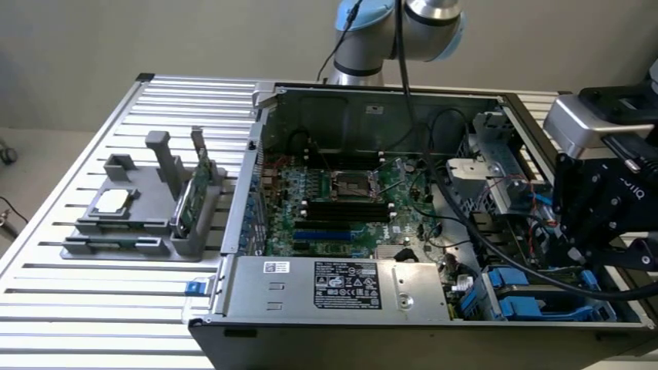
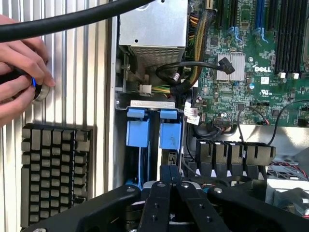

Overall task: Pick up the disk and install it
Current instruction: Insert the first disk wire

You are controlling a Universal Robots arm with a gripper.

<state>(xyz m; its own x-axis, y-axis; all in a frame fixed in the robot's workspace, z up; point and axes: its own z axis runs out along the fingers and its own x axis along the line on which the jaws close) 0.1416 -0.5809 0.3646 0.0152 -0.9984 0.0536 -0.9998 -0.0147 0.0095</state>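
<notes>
Currently, the black two-finger gripper hangs over the drive-bay corner of the open grey metal computer case. In the exterior view, this corner is at the near right of the case.

1. Gripper state: the fingers are drawn together so that their tips meet. Nothing is visible between them.
2. Disk position: the disk stands edge-on in the drive bay in its bright blue plastic carrier, just ahead of the fingertips. Whether the tips touch it cannot be told. Its metal body and label are hidden.
3. A second blue plastic carrier sits just beside the disk in the same bay.
4. The silver box-shaped power supply lies next to the bay, and the green motherboard lies beyond it.
5. The case rests on a slatted aluminium table.
6. At the exterior view's left of the case, a grey plastic fixture holds a small square silver chip and a thin green circuit card. The card stands upright.
7. Outside the case wall, a person's hand rests on the table slats, holding a small black object with a blue ring. A black gridded block lies near the hand.
</notes>
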